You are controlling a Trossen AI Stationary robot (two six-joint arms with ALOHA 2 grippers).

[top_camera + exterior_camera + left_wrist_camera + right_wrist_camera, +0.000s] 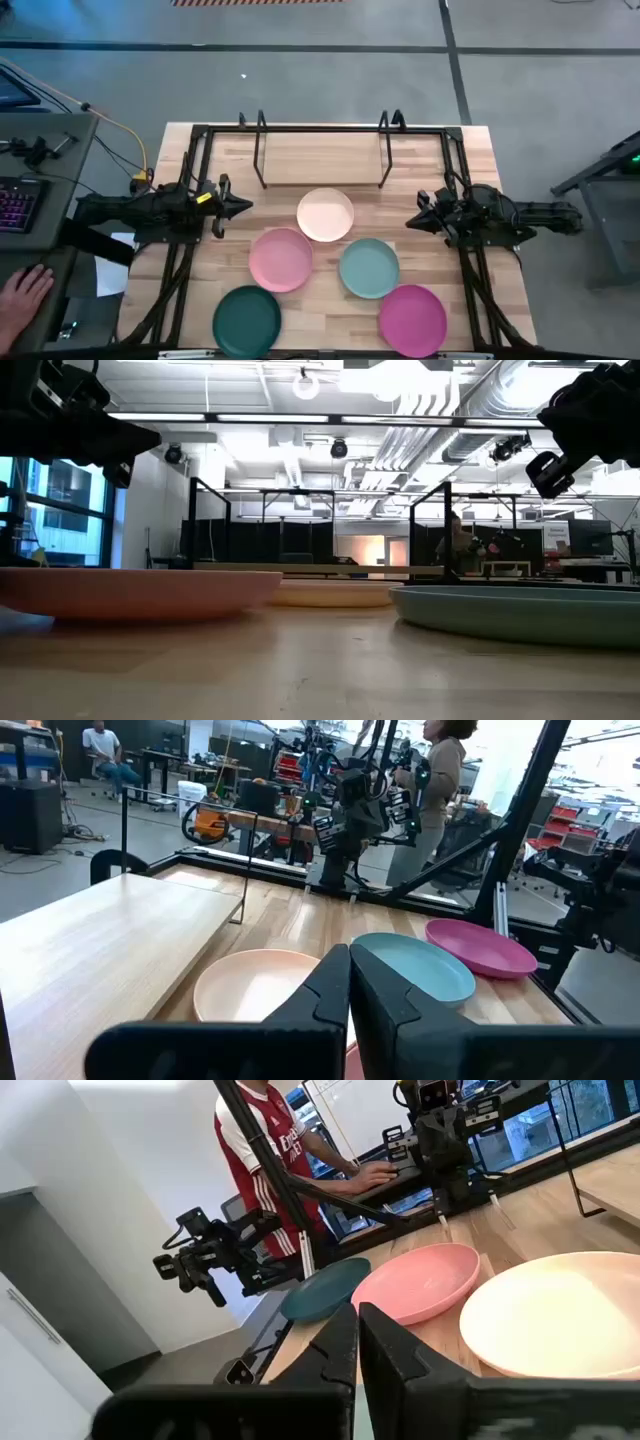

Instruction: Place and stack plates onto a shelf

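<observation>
Five plates lie flat on the wooden table: cream [325, 214], light pink [280, 259], pale teal [369, 267], dark green [246, 318] and magenta [412, 319]. The black wire shelf [322, 152] stands at the table's far edge with nothing on it. My left gripper [246, 207] hovers left of the cream plate, shut and empty; its fingers show together in the left wrist view [349, 982]. My right gripper [410, 222] hovers right of the cream plate, shut and empty; it also shows in the right wrist view [357, 1335].
A larger black tubular frame [200, 135] runs around the table. A desk with a keyboard [18, 205] stands left of the table, and a person's hand [22, 295] rests there. People stand in the room beyond the table [262, 1150].
</observation>
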